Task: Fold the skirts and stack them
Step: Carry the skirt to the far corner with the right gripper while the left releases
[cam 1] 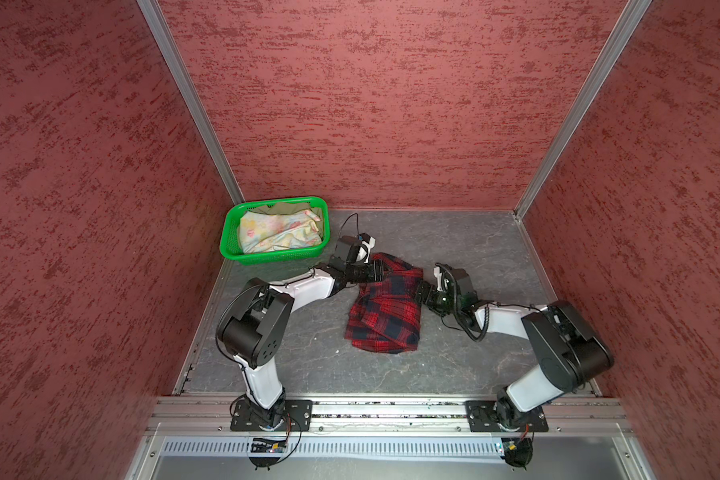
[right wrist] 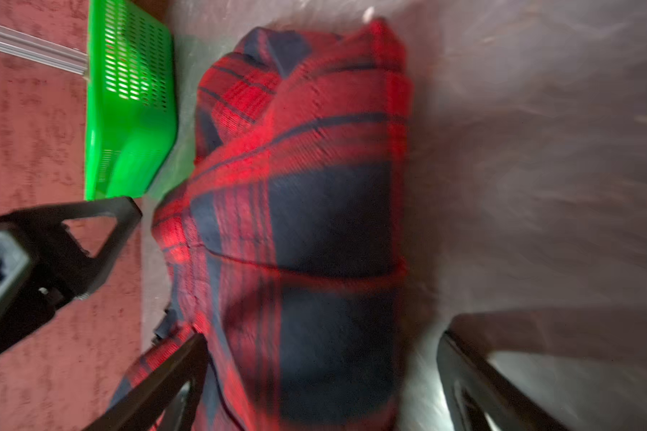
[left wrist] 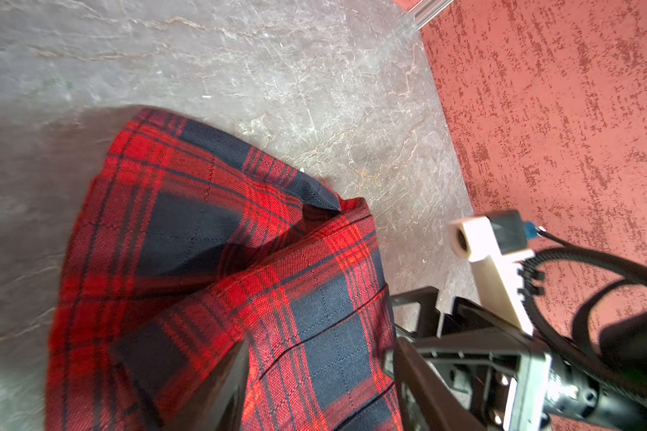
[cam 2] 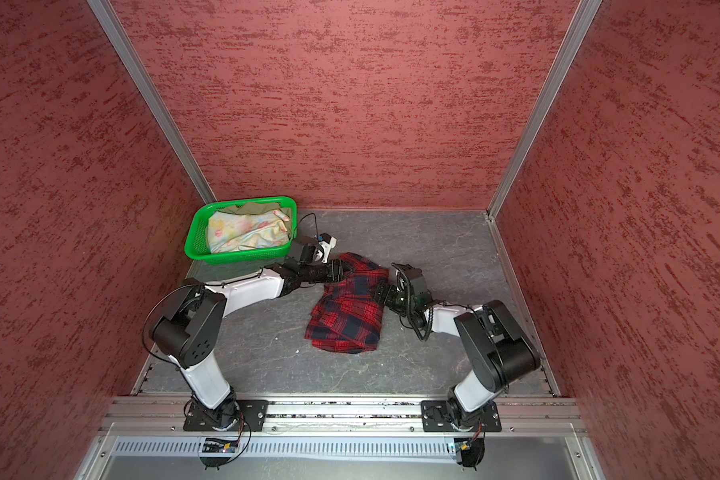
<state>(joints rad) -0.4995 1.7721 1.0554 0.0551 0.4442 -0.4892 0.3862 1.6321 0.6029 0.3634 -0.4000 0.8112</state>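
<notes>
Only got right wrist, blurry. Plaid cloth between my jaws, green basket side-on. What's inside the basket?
Observer: In the green basket, a pastel floral skirt lies on top, with an olive skirt showing behind it.
Operator: Left side gripping the plaid?
Observer: No. The left wrist view shows the left gripper open, with the plaid skirt lying between its fingers.
Operator: Any stack started?
Observer: None. In both top views the plaid is the only skirt on the table, and it's rumpled.
</notes>
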